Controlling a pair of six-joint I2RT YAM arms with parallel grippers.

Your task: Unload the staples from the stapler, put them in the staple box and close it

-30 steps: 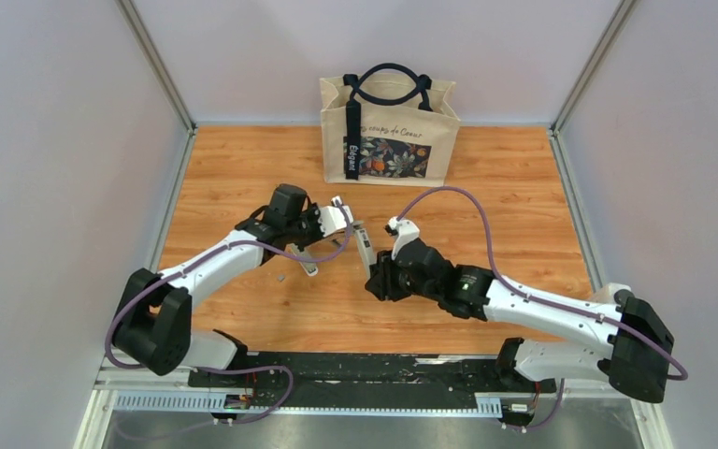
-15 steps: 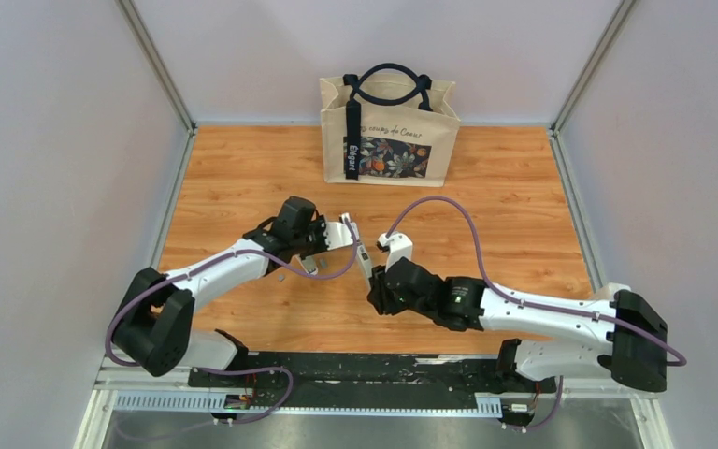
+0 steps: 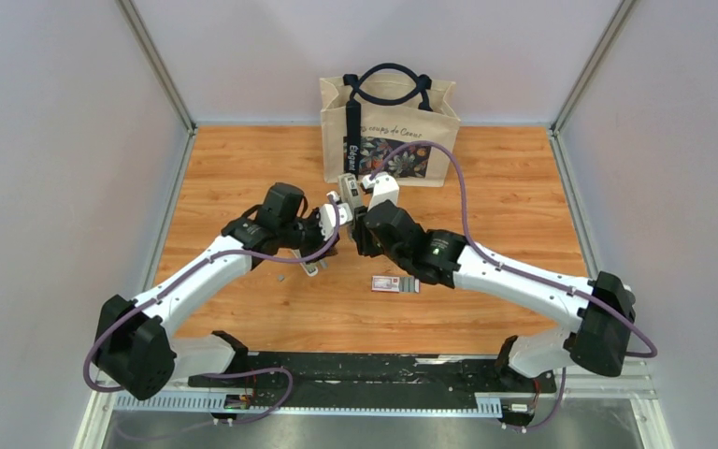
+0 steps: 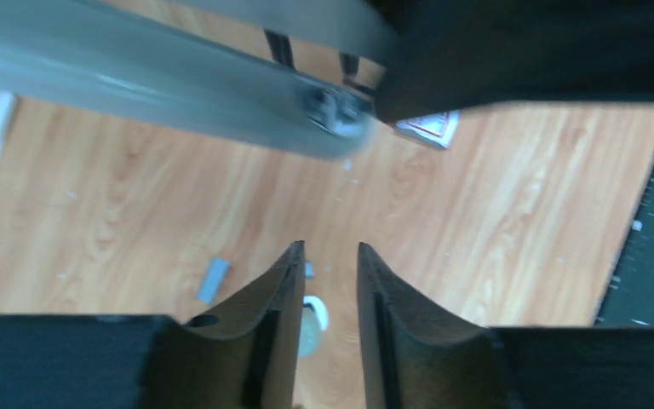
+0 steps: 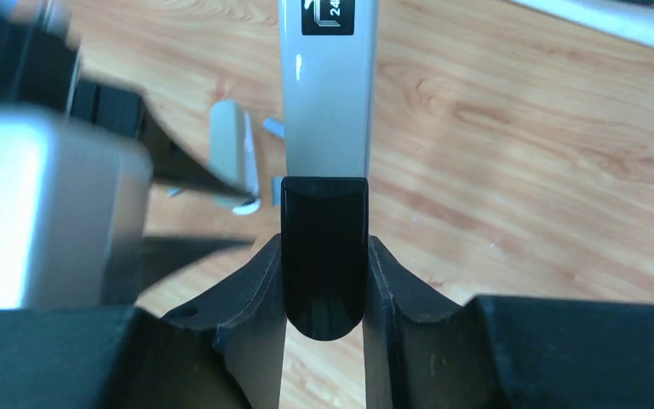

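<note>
Right pincer [image 5: 324, 249] pinched the black end of the grey stapler [image 5: 324, 102] and held it up over the table [image 3: 524, 187], while the left pincer [image 4: 326, 260] sat just beside it with its fingers a little apart and nothing between them. It looked like the stapler could slip or twist, because only its smooth tip was pinched. That wooden table had a small red and white box [image 3: 394, 282] and a tote bag [image 3: 389, 117] on it, with plain grey walls [image 3: 56, 140] around.

bag [image 3: 389, 131] at table [image 3: 524, 206] back | stapler [image 5: 324, 111] before bag | box [image 3: 394, 282] nearer front
</note>
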